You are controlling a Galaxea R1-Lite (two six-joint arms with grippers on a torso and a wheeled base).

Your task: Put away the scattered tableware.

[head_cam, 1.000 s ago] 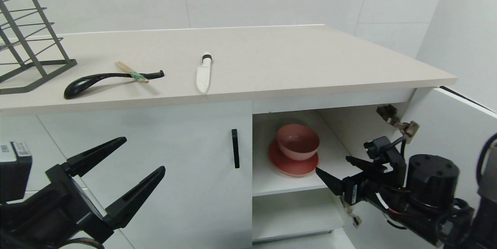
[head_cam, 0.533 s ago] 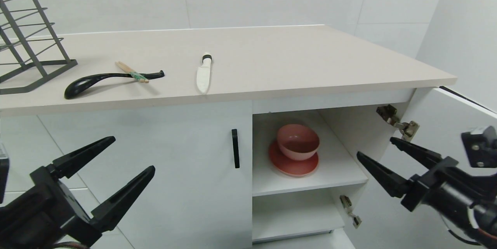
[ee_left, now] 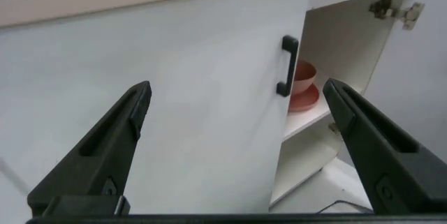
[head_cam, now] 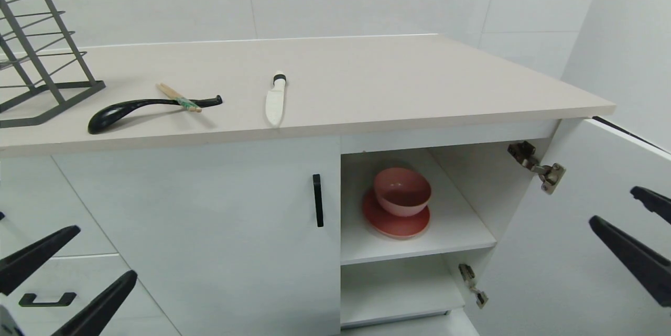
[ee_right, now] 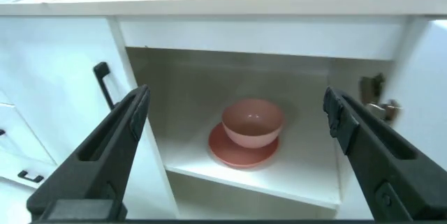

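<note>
White knife [head_cam: 275, 101] lies on the countertop [head_cam: 398, 79] near the front edge. Its long axis runs front-to-back, handle toward the wall, blade tip at the edge. Left of it is a black ladle [head_cam: 112, 114], axis left-right, scoop end left, handle tip right. Chopsticks [head_cam: 178, 97] cross its handle diagonally. Wire rack [head_cam: 36, 53] at far left. Below, the right cabinet door [head_cam: 576, 231] is swung open. Pink bowl [head_cam: 402, 191] sits upright on red plate [head_cam: 393, 225] on the upper shelf [head_cam: 453, 231]. Left door is closed, door handle [head_cam: 317, 201] vertical. Left gripper [head_cam: 105, 251] and right gripper [head_cam: 613, 205] are low in front of the cabinet, both claws spread and holding nothing.
</note>
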